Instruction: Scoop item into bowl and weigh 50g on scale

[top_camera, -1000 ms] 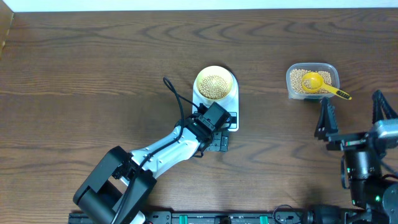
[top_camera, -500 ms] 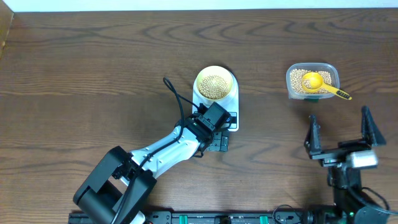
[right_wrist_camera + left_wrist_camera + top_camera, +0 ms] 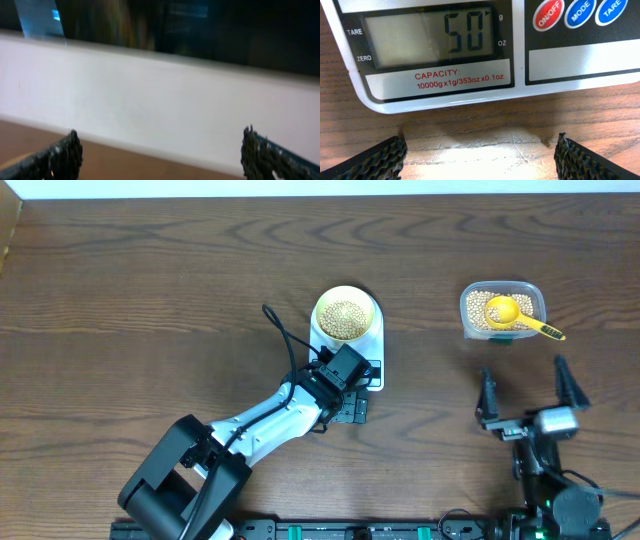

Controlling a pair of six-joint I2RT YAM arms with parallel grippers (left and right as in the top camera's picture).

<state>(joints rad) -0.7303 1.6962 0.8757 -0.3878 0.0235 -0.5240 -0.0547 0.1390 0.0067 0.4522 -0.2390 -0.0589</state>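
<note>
The tan beans (image 3: 346, 317) are heaped in the little round pale yellow-green bowl (image 3: 321, 304), which sits on the smooth white plastic scale (image 3: 445, 95), and that's reading 50 g. The left gripper (image 3: 480, 156) hangs just in front of the display, ribbed black fingers spread wide over bare wood table (image 3: 150, 300). The right gripper (image 3: 526, 388) is near the clear tub (image 3: 537, 296) and yellow scoop (image 3: 504, 311), also gaping and empty.

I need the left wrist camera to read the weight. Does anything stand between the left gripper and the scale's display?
Nothing visible does. The left gripper hangs open before the white rectangular digital kitchen scale; only bare brown wooden table lies between, and the grey display reads 50 g unobstructed.
</note>
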